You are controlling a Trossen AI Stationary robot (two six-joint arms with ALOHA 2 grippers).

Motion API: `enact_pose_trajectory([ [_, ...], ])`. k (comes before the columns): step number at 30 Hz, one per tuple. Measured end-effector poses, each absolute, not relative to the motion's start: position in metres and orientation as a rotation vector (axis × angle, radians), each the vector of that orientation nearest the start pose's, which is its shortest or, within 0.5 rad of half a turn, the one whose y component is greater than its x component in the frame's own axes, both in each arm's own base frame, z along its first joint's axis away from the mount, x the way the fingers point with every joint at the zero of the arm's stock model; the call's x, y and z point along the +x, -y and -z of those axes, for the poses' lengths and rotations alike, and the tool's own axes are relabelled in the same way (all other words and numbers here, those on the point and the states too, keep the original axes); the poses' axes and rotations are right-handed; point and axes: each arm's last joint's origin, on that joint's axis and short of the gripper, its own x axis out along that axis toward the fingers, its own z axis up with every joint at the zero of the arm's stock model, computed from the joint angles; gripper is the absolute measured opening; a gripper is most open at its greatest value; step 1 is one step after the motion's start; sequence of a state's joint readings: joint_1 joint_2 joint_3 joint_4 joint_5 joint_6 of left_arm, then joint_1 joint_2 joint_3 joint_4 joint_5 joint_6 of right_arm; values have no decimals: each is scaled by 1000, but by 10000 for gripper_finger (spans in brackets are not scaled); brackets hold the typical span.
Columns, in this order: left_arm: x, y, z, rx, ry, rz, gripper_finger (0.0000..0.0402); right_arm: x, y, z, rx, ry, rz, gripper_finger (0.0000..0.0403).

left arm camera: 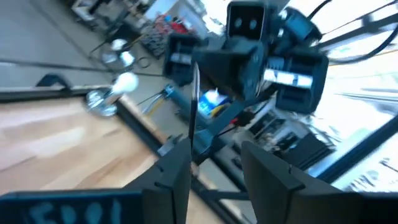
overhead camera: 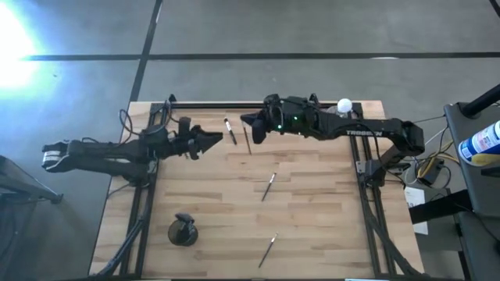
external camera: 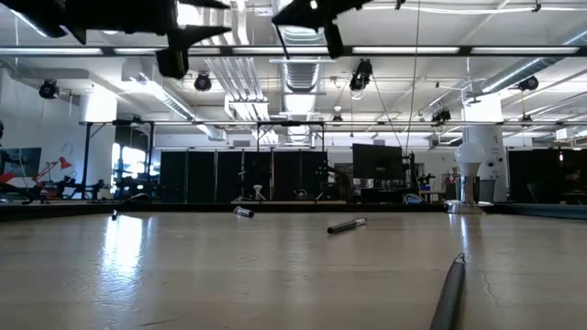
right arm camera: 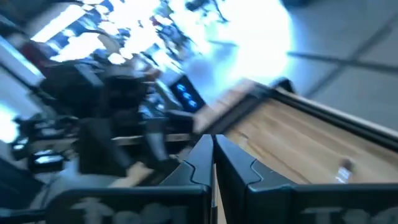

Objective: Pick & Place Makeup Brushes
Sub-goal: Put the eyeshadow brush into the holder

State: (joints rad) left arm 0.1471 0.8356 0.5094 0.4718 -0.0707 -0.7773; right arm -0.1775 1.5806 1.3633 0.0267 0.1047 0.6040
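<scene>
Pale wood planks of the table [overhead camera: 312, 226] lie under me. My left gripper [overhead camera: 215, 140] hangs above the far left part, fingers apart with nothing between them. My right gripper [overhead camera: 248, 122] faces it from just across, fingers pressed nearly together; a thin brush [overhead camera: 247, 140] slants below it, and I hold that one. A marker pen [overhead camera: 230, 130] lies between my grippers, one brush [overhead camera: 269, 186] mid-table, one brush [overhead camera: 268, 249] near the front edge. The dark cup [overhead camera: 183, 230] stands front left, the white ball [overhead camera: 344, 104] at the far edge.
</scene>
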Motion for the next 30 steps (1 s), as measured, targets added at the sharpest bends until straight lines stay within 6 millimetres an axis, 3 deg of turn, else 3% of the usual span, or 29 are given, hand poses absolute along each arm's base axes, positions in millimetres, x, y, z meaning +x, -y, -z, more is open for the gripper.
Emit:
enact_pose_trajectory([
  [5,191,-33,-316,-730,268,-89,133,370,47,-368,570,7,230,8],
  [10,200,-33,-330,-696,263,-36,133,372,37,-377,567,63,189,8],
  [24,233,-37,-345,-589,221,-4,132,372,31,-383,562,112,156,8],
  [30,237,-37,-352,-541,226,18,92,372,30,-383,552,110,154,8],
])
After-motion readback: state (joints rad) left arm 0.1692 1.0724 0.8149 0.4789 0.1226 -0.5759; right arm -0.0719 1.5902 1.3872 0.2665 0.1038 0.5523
